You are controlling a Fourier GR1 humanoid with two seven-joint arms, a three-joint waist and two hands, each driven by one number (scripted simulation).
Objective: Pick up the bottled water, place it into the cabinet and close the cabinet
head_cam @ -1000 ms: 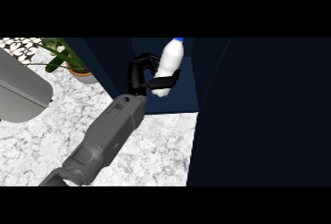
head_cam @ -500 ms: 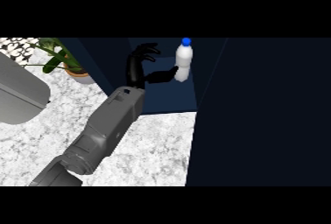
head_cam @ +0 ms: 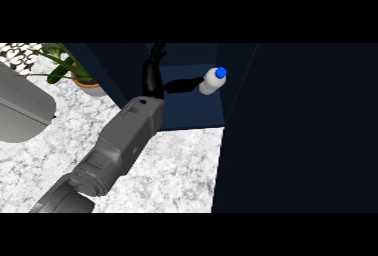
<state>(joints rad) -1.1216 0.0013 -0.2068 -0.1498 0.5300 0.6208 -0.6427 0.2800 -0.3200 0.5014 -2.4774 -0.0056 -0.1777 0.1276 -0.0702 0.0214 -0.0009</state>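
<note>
The bottled water (head_cam: 210, 85), white with a blue cap, is inside the dark blue cabinet (head_cam: 184, 112), close to its right wall, with its cap tilted toward me. My left hand (head_cam: 153, 80) is also inside the cabinet, just left of the bottle. Its fingers point straight up and away from the bottle, and only the outstretched thumb reaches the bottle's side. The hand is open. My right hand does not show.
The cabinet's dark door (head_cam: 310, 130) fills the right side of the view and stands open. A potted plant (head_cam: 70, 67) stands at the back left, and a large grey object (head_cam: 22, 110) lies at the left edge. The marble counter (head_cam: 170, 170) runs below the cabinet.
My left hand held the bottle a second ago and has since uncurled from it. The fingers now stand straight and the bottle rests in the cabinet, tilted more toward me.
</note>
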